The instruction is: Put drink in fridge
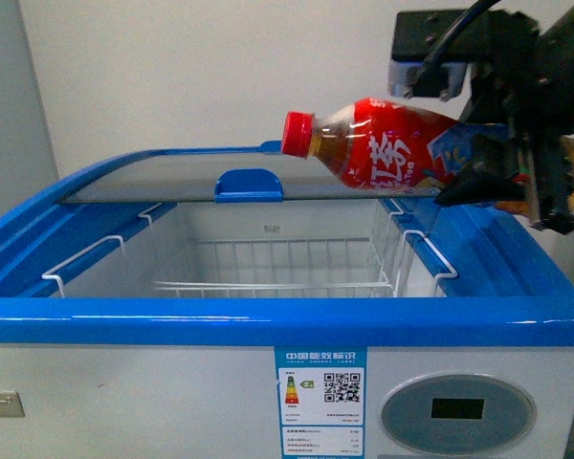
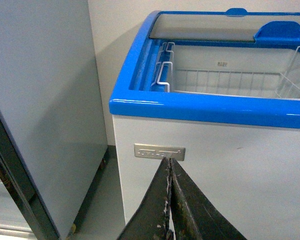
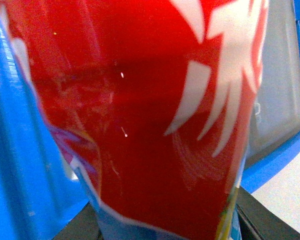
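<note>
The drink [image 1: 383,143], a red-labelled bottle of brown liquid, lay nearly on its side in the air above the fridge [image 1: 268,320], at about two o'clock from the middle of the opening in the front view; its red cap [image 1: 298,133] pointed toward nine o'clock and sat a little higher than the blue lid handle [image 1: 250,185]; the bottle touched neither rim nor basket. The right gripper [image 1: 513,187] was clamped around the bottle's base end, its black fingers pressed to either side of the label; in the right wrist view the drink [image 3: 140,125] filled almost the whole picture, blurred, with dark finger pads [image 3: 270,220] showing at its edge.

The fridge stood open; the curved glass lid [image 1: 143,177] was slid to the rear, toward twelve o'clock, and white wire baskets [image 1: 268,263] hung inside below the blue rim; nothing could be seen lying in them. On the white front, an energy label [image 1: 320,402] sat at six o'clock and the oval grey control panel [image 1: 457,413] at five o'clock.

The left gripper [image 2: 170,200] hung low in front of the fridge [image 2: 205,107], its two fingers pressed together with nothing between them, their tips just under a small metal nameplate [image 2: 159,151] on the white wall; a tall grey cabinet [image 2: 40,100] stood just beside the fridge, a narrow gap between them.
</note>
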